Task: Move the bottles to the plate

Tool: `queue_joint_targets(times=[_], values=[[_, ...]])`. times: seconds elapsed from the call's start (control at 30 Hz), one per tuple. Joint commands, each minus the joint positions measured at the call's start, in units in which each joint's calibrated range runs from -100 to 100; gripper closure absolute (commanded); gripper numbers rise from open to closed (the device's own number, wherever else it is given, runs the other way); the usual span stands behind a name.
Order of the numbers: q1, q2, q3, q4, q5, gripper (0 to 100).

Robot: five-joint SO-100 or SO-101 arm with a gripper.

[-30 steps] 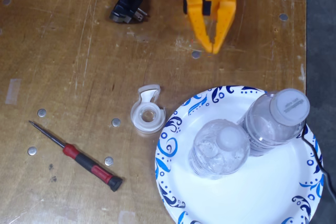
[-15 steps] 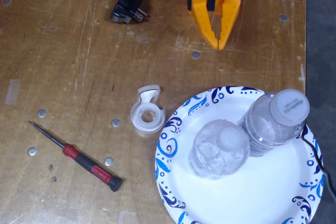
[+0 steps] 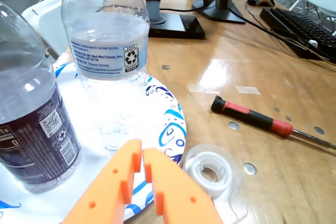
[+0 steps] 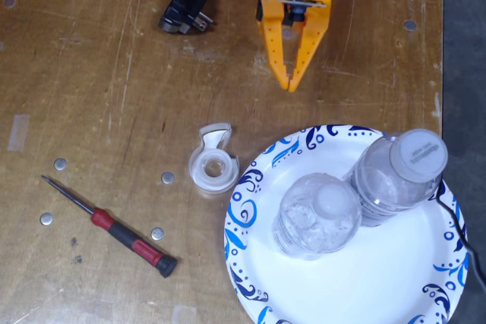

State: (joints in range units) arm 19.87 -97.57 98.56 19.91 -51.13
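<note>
a: where are the bottles?

b: both stand upright on the plate (image 4: 395, 286). in the fixed view the ribbed bottle (image 4: 317, 215) is near the plate's middle and the second bottle (image 4: 399, 176) is just beside it toward the upper right; they look to be touching or nearly so. in the wrist view one bottle with a dark label (image 3: 31, 124) is at the left edge and one with a pale label (image 3: 105, 40) sits behind it, both on the blue-swirled plate (image 3: 168, 124).

a: and the gripper?

b: the orange gripper (image 4: 291, 81) is off the plate, above its rim in the fixed view, tips pointing down toward it. its fingers are drawn nearly together with only a thin slit between them, and nothing is held. the wrist view shows the same narrow gap (image 3: 142, 157).

a: what else is on the table?

b: a white tape dispenser (image 4: 211, 162) just beside the plate's left rim, a red-and-black screwdriver (image 4: 114, 229) farther left, and a black plug adapter (image 4: 184, 8) near the top.
</note>
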Motion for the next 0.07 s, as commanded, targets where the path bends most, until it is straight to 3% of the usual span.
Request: queue_joint_targets(times=[0.0,0.03], values=[[0.24,-0.75,0.36,1.67,0.53,99],[0.24,-0.75,0.36,1.76,0.53,99]])
